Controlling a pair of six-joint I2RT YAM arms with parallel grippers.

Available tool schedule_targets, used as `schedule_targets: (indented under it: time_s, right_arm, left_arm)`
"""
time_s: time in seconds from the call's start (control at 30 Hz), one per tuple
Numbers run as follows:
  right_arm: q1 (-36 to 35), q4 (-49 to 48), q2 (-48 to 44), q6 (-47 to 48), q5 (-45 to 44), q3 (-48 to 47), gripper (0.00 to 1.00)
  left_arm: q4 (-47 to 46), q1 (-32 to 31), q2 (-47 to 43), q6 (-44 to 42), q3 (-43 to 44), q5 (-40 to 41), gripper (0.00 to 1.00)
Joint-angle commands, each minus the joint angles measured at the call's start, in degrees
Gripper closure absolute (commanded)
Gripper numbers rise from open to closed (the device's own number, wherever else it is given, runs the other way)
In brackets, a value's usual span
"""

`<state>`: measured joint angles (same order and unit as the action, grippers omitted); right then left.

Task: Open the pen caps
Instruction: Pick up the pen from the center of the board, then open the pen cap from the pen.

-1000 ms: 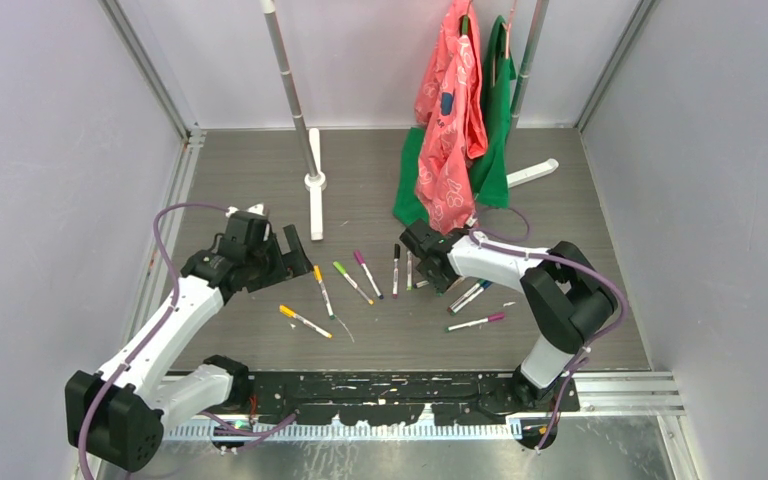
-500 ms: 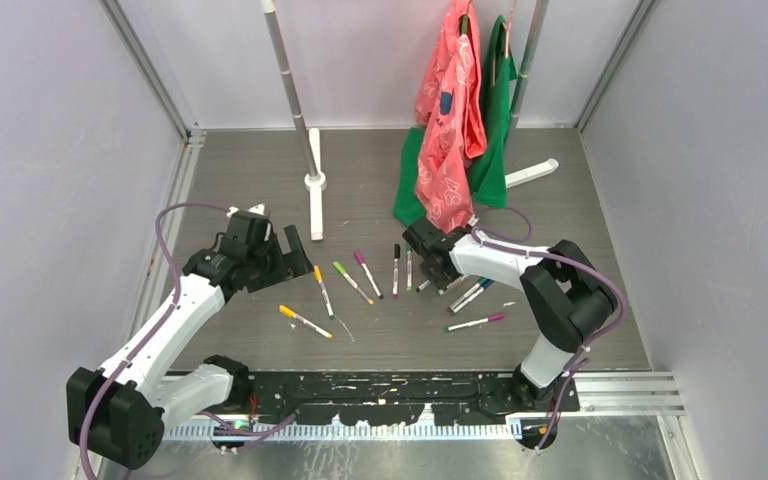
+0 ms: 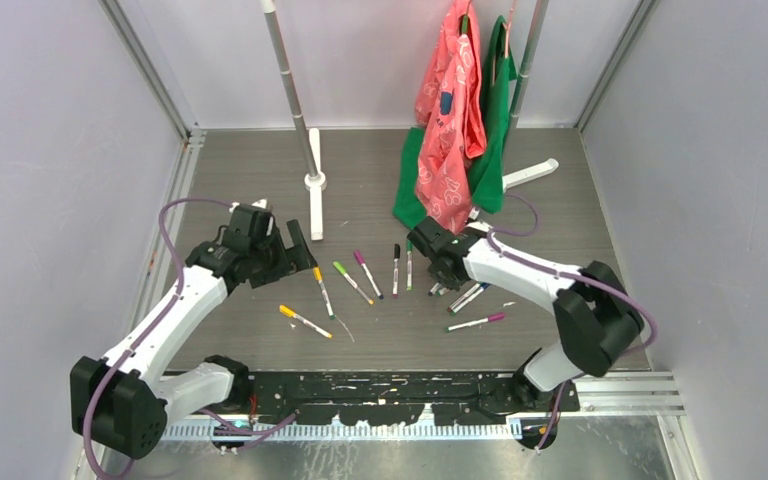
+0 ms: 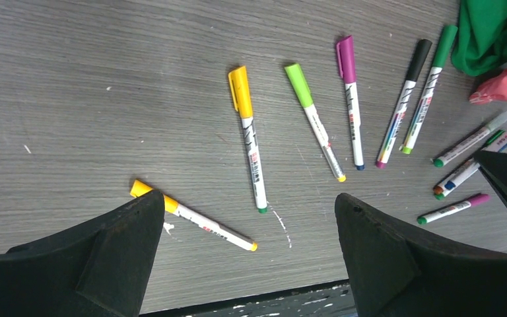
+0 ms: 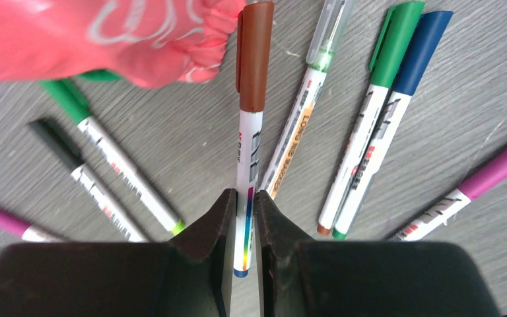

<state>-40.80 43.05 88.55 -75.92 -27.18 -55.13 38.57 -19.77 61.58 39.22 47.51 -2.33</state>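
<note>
One at a time: pinches brown-capped pen [image 5: 247,145] by the barrel in right gripper [image 5: 241,211], leaving brown cap [image 5: 254,59] clear; holds left gripper [image 4: 247,198] agape over other pens, seemingly for the pull.

This is a robotics lab test cell. Blank pale walls [image 3: 50,150] and aluminium frame posts [image 3: 150,75] box in a grey wood-grain worktop [image 3: 260,170]. At 6 o'clock a black perforated mounting rail [image 3: 390,385] carries the left arm [image 3: 175,320] and right arm [image 3: 520,275], both trailing purple cables [image 3: 165,215]. Marker pens [image 3: 396,268] lie fanned at centre. A rack pole [image 3: 287,85] stands at 11 o'clock, with a pink cloth [image 3: 447,130] and a green cloth [image 3: 495,110] hung at 1 o'clock.
</note>
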Motion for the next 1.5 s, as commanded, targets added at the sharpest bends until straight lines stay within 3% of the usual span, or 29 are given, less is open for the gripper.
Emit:
schedule_targets:
  time_s: [0.0, 0.3, 0.5, 0.73, 1.03, 1.47]
  right_arm:
    - [-1.89, 2.63, -7.07, 3.71, -2.17, 0.27, 0.99]
    - [-7.19, 2.08, -9.49, 12.67, 7.89, -0.21, 0.99]
    - [-15.20, 1.15, -7.34, 20.21, 14.59, -0.31, 0.99]
    - [-21.55, -9.11, -6.73, 28.16, 23.42, 1.76, 0.99]
    - [-22.73, -11.99, -1.31, 35.99, 25.77, -7.14, 0.99]
    - [-21.29, -15.48, 0.94, 39.75, 24.59, -14.78, 0.99]
  left_arm:
    - [-1.33, -0.05, 0.87, 1.09, 3.34, -2.02, 0.00]
    - [-5.61, -0.01, 4.54, 2.29, 5.31, -6.88, 0.00]
    - [-9.39, -0.17, 6.75, 3.79, 4.98, -12.00, 0.00]
    - [-15.55, -2.31, 9.33, 6.93, 3.78, -16.97, 0.00]
    - [-21.48, -5.07, 13.65, 12.37, 2.94, -21.49, 0.00]
    - [-20.55, -5.36, 15.32, 13.98, 2.35, -22.74, 0.00]
